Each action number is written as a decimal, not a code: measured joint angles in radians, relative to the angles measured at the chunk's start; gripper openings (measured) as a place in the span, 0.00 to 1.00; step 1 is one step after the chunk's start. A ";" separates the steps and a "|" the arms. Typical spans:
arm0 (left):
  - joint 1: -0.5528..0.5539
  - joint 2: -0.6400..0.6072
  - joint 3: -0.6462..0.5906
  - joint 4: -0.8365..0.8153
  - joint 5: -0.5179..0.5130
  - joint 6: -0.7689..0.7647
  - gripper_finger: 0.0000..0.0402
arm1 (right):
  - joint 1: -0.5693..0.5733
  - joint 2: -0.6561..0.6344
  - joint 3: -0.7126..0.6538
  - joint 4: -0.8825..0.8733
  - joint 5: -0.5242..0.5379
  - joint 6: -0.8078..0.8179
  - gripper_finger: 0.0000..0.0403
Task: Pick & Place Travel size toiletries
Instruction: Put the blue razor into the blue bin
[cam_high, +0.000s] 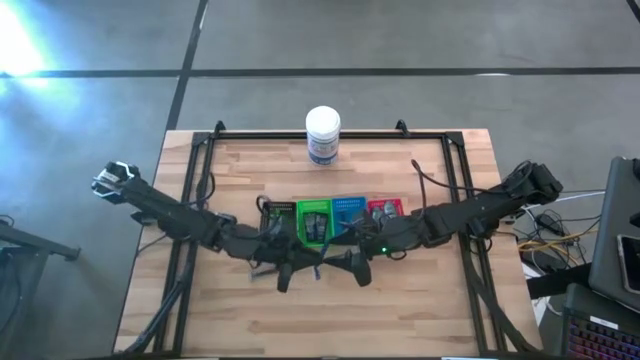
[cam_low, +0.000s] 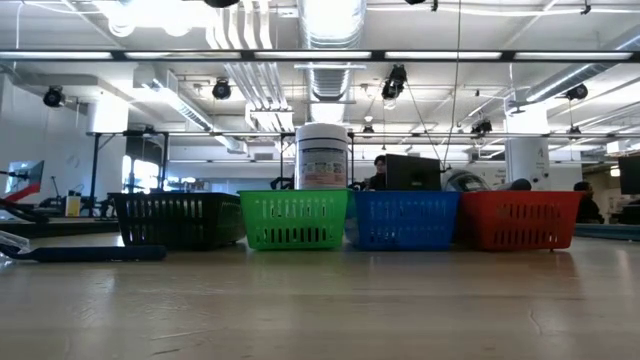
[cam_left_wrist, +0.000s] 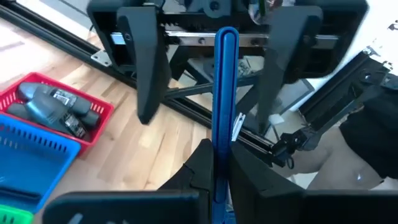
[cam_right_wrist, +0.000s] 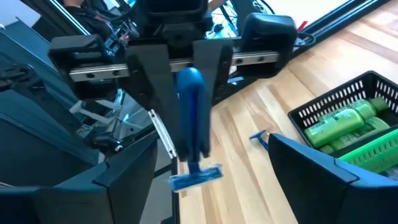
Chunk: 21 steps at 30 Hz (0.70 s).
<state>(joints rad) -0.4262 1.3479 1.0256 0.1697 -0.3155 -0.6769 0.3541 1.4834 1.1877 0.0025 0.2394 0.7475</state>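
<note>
From above, the two arms meet over the bare plank table (cam_high: 400, 310), just in front of the row of trays. The left gripper (cam_high: 288, 272) and right gripper (cam_high: 350, 267) face each other, a blue stick (cam_high: 318, 271) between them.

At table height, four slatted plastic baskets stand side by side: black (cam_low: 178, 220), green (cam_low: 295, 220), blue (cam_low: 405, 220) and red (cam_low: 518, 220). A white jar (cam_low: 322, 155) stands behind them.

The left wrist view shows that arm's own fingers (cam_left_wrist: 196, 171) clamped on the smooth, slim blue stick. The right arm's fingers (cam_left_wrist: 146, 62) are spread wide on either side of it, not touching. Grey tubes (cam_left_wrist: 53, 106) lie in the red basket.

The right wrist view shows a flat crosswise head on the stick's end. Green bottles lie in the black basket.
</note>
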 joint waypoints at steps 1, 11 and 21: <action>0.008 0.000 0.000 -0.001 0.010 0.000 0.07 | 0.000 0.000 0.000 -0.001 0.000 0.000 0.75; 0.047 0.000 0.000 -0.007 0.047 0.000 0.07 | -0.013 0.000 0.000 0.038 0.026 -0.036 0.66; 0.084 0.000 -0.001 -0.013 0.073 0.007 0.07 | -0.043 0.000 0.000 0.044 0.022 -0.054 0.50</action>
<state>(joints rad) -0.3426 1.3479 1.0245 0.1566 -0.2423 -0.6701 0.3107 1.4834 1.1873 0.0466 0.2611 0.6938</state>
